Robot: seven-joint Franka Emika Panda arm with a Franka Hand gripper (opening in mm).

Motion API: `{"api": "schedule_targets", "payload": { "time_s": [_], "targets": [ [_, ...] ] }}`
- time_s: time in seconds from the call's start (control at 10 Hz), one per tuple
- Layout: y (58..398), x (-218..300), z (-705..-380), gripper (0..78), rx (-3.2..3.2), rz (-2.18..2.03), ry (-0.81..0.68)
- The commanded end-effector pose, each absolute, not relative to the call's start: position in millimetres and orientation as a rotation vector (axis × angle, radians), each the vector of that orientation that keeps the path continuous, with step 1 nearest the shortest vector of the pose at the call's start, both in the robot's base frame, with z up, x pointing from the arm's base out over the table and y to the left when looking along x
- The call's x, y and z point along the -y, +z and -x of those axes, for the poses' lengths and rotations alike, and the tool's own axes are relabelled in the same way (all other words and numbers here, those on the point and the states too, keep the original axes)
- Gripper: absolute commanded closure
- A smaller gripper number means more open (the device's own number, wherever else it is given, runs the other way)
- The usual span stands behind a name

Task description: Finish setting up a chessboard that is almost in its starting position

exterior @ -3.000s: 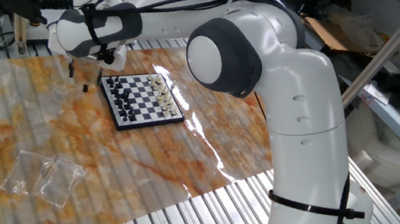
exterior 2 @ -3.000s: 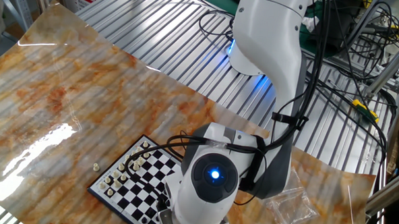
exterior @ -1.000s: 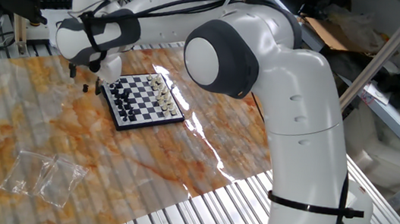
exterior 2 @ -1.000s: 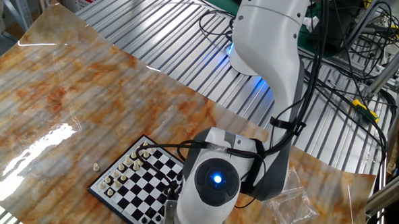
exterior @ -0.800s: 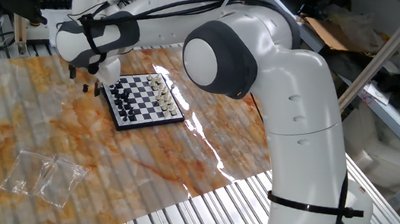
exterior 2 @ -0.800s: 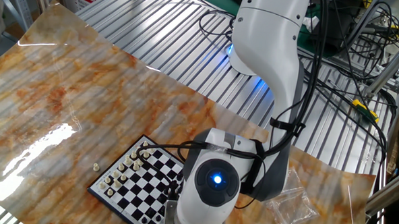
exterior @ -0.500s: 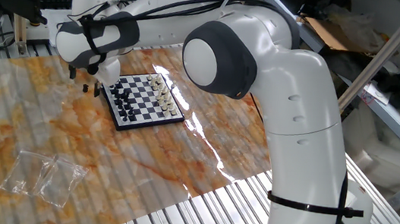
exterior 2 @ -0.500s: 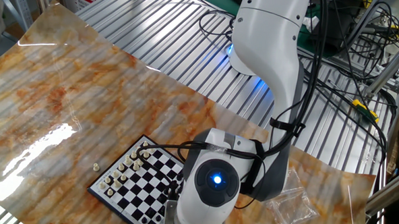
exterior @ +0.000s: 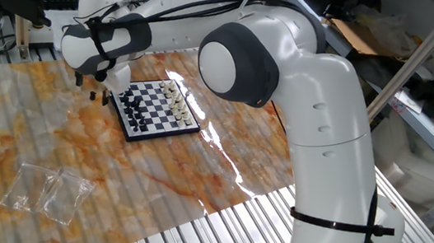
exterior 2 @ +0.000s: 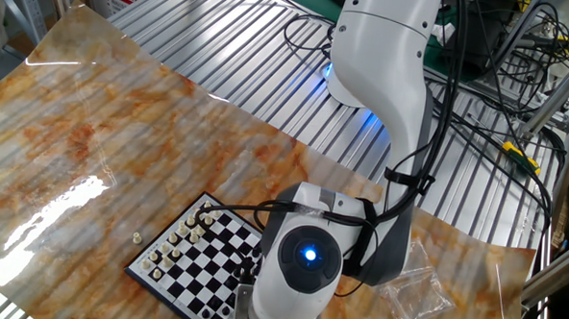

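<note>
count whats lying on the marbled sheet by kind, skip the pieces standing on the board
black-and-white chequered chessboard with dark frame: 1
small pale chess piece loose beside the board: 1
clear crumpled plastic bags: 2, as far as the outlines show
small black chess piece loose between the gripper fingers: 1
total: 5

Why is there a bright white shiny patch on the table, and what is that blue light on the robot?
In one fixed view, lamp glare streaks across the glossy table cover right beside the chessboard. In the other fixed view, a similar white glare patch sits on the cover left of the board, and a small blue lamp glows on the arm, which hides part of the board.
</note>
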State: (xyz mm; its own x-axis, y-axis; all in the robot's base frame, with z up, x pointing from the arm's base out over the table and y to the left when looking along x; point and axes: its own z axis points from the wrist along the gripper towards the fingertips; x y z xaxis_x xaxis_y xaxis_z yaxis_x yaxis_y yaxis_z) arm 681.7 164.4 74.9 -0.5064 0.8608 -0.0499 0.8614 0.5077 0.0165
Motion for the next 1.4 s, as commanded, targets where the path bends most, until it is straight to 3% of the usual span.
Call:
{"api": "schedule_targets", "payload": {
  "time_s": [0.1, 1.4],
  "targets": [
    [76.0, -163.9, -682.2, 76.4, -2.676, -1.533, -0.011],
    [81.3, -162.3, -677.9, 76.4, -2.671, -1.520, -0.037]
  ]
}}
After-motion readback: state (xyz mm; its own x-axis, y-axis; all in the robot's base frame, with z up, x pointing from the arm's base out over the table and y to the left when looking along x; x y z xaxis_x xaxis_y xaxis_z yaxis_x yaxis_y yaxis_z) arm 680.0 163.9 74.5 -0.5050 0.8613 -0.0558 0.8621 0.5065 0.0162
